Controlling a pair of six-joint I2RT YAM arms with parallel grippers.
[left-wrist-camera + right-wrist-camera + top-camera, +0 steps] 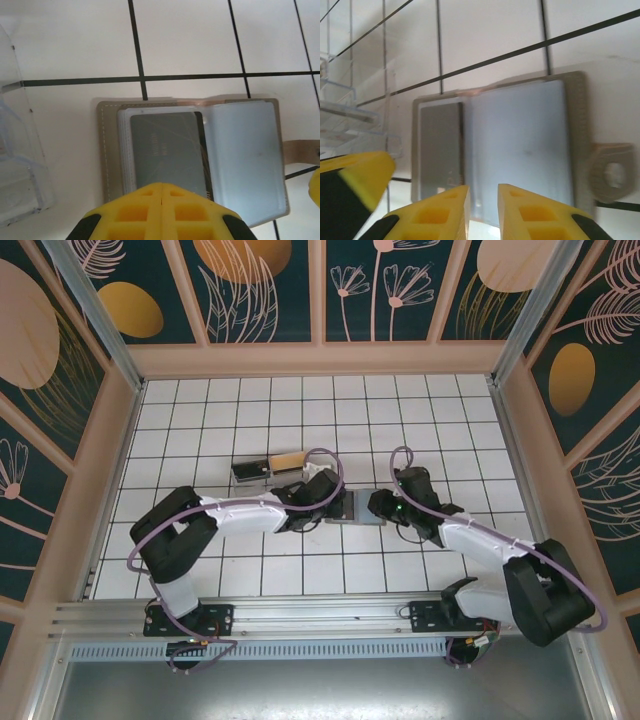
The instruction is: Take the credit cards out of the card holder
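You are working inside dark leaf-patterned wall panels (pixel 270 285), over a white tiled table (pixel 200 410) with dark grout lines. Your left arm (pixel 240 512) and right arm (pixel 470 540) are reaching toward each other at the table's middle. Between them the card holder (pixel 245 150) is lying open and flat, beige-edged, clear sleeves facing up, with a clear plastic stand (pixel 20 165) just beside it. One grey credit card (pixel 165 150) is sitting in a sleeve of one page. The left gripper (pixel 161 192) is sitting fully closed at that card's near edge; you cannot tell whether the edge is caught between its fingers. The right gripper (pixel 484 195) is sitting at the other page's near edge, jaws a narrow slit apart, gripping nothing
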